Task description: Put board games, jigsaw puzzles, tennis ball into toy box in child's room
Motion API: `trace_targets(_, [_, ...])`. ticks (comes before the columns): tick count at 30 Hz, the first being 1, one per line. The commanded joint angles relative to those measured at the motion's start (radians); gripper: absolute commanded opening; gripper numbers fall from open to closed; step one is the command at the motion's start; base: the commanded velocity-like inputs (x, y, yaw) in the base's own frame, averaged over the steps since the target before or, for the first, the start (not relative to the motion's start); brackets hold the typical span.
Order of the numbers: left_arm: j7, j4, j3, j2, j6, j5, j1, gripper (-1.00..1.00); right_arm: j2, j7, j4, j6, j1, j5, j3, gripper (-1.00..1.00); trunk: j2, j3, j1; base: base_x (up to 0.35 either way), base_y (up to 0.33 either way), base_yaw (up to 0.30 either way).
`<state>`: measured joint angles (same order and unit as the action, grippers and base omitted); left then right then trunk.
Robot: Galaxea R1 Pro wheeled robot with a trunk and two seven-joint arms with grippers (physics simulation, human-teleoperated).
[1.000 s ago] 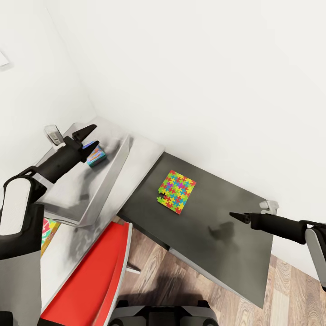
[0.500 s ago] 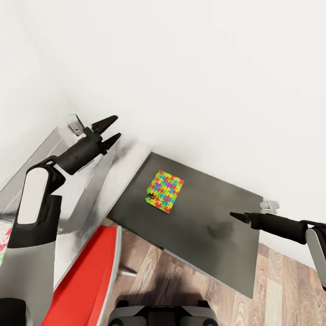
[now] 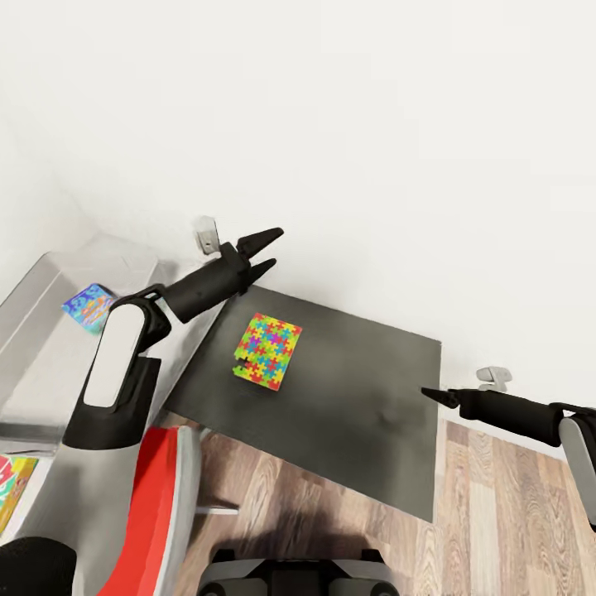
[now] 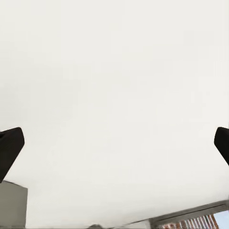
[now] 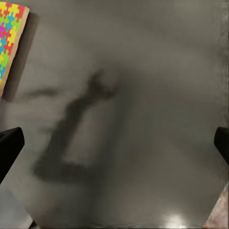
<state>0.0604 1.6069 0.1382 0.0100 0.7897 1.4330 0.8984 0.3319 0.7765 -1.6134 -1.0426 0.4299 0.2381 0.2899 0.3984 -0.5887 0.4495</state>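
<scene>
1 jigsaw puzzle (image 3: pixel 267 350) on dark table (image 3: pixel 356 414); my left gripper (image 3: pixel 266 251) spread, swung right; right gripper (image 3: pixel 430 395) open and empty.

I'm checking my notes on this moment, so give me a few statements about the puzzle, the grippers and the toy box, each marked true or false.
1. A jigsaw puzzle lies flat on the dark surface. True.
2. The left gripper holds the puzzle. False: it is open and empty, above and apart from it.
3. The right gripper hovers over the dark surface, holding nothing. True.
4. The toy box is empty. False: a colourful item lies inside.
</scene>
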Motion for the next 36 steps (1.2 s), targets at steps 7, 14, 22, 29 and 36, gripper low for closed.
trace_targets(7, [0.019,0.001,0.049,-0.009,-0.006,0.005,-0.015,1.00,0.000,0.006,0.000,-0.005,0.001,-0.003,0.001,1.00,0.002,-0.001,0.001,-0.012,0.000,-0.277])
trace_targets(14, [0.027,0.001,0.105,-0.014,-0.013,-0.006,-0.042,1.00,0.000,0.006,0.000,-0.005,0.001,-0.003,0.000,1.00,0.002,-0.001,0.001,-0.152,-0.008,-0.278])
trace_targets(22, [0.024,0.001,0.160,-0.020,-0.036,-0.013,-0.095,1.00,-0.001,0.006,0.000,-0.005,0.001,-0.003,-0.001,1.00,0.002,-0.001,0.001,-0.254,-0.004,-0.279])
trace_targets(29, [0.027,0.002,0.197,-0.035,-0.068,-0.015,-0.136,1.00,-0.001,0.006,0.000,-0.005,0.001,-0.003,-0.002,1.00,0.002,-0.001,0.001,-0.134,-0.001,-0.279])
trace_targets(36, [0.033,0.002,0.220,-0.054,-0.078,-0.015,-0.148,1.00,-0.001,0.006,0.000,-0.005,0.001,-0.003,-0.003,1.00,0.002,-0.001,0.001,-0.048,-0.001,-0.279])
